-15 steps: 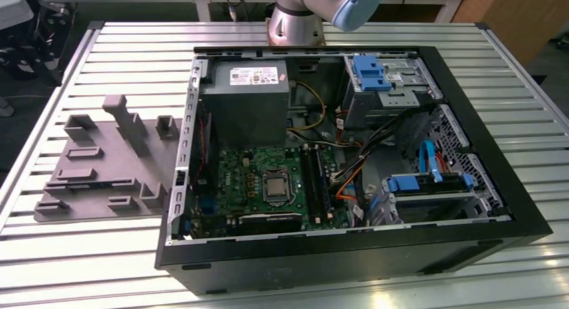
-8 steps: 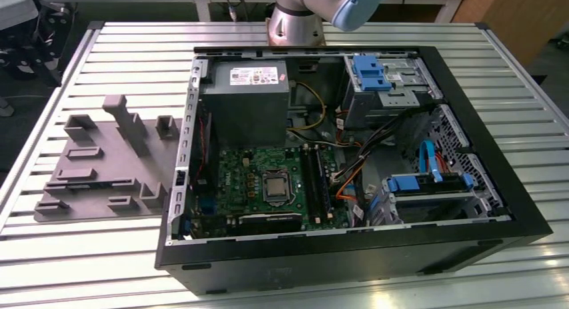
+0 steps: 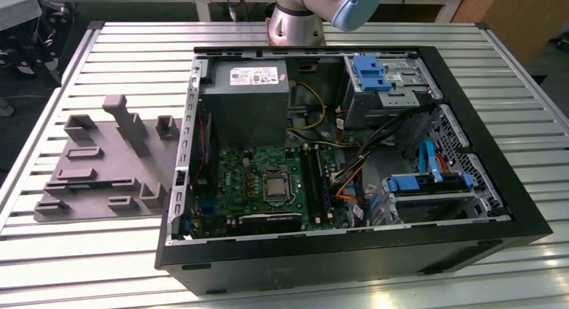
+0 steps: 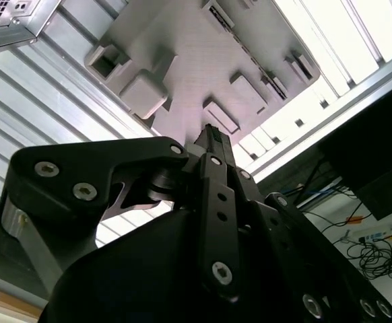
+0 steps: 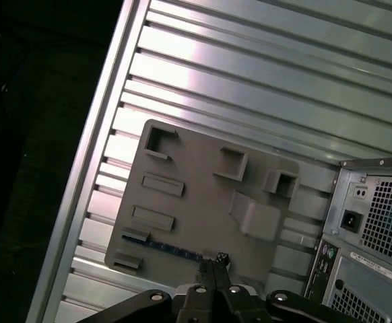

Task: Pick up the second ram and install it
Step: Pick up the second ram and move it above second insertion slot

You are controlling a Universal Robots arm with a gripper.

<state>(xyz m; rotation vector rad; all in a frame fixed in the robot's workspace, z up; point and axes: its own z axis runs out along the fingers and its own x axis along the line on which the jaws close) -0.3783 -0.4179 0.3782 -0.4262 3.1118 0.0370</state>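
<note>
A table [image 3: 356, 36] of shiny metal slats is seen under everything, with a dark room around it.

Closest of all, the gripper [image 5: 213, 264] is seen in the first wrist view. Its two thin fingers are pressed together and nothing is held between them. In the second wrist view the gripper [image 4: 209, 134] is seen from the side, pointed down at a grey holder [image 4: 203, 67].

By the tips in the first wrist view, the second ram [image 5: 166, 247] is seen as a thin blue strip. It is laid along the edge of the grey holder [image 5: 203, 182] that is nearest the gripper. Its long side runs along that edge. One end is met by the gripper tips in the picture, and the rest is stretched away to one side. So the ram is thought to be below the gripper and a little off to the side, not yet touched.

Farther off, the open computer case [image 5: 378, 222] is found beside the holder. In the exterior view the holder [image 3: 98, 156] is placed at the middle left of the frame, the case [image 3: 498, 216] in the middle, and the arm [image 3: 298, 19] at the top.

The ram's end by the tips is hidden. Its chips cannot be made out. How high the gripper hangs cannot be told.
</note>
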